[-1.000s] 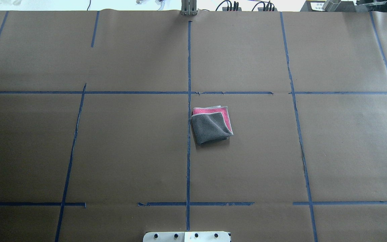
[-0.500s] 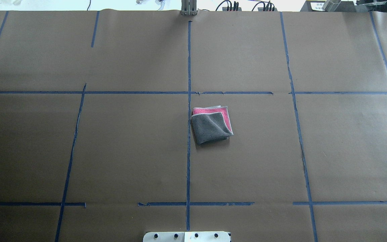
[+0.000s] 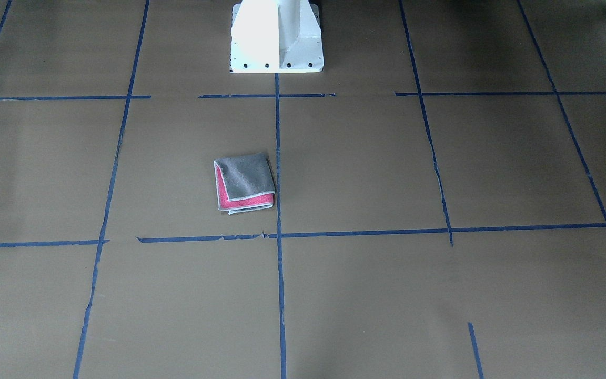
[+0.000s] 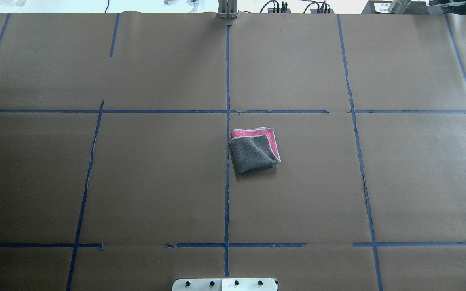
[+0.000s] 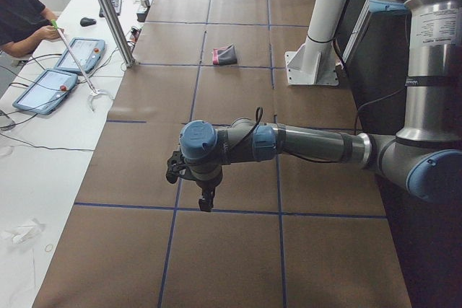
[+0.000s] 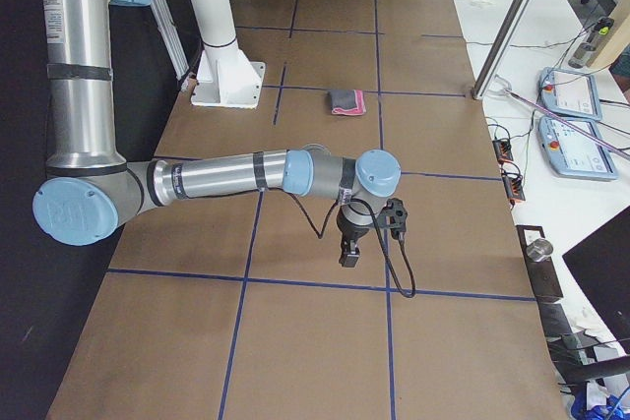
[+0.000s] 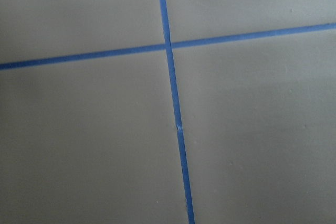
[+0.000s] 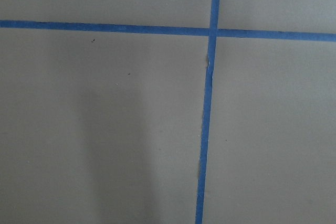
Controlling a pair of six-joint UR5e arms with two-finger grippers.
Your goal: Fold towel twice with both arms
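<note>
The towel [image 4: 255, 150] lies folded small just right of the table's centre tape line, grey face on top, with a pink strip showing along its far and right edges. It also shows in the front view [image 3: 244, 182] and both side views [image 5: 225, 55] [image 6: 346, 100]. Both arms are stretched out well above the table's ends, far from the towel. The left gripper [image 5: 206, 203] and the right gripper [image 6: 348, 258] point down above the paper; I cannot tell whether they are open or shut. The wrist views show only brown paper and blue tape.
The white pedestal base [image 3: 276, 37] stands at the robot's side of the table. A metal post [image 5: 108, 12] stands at the far edge, with tablets [image 5: 50, 88] and an operator [image 5: 22, 12] beyond it. Blue tape lines [image 4: 227, 121] cross the brown paper.
</note>
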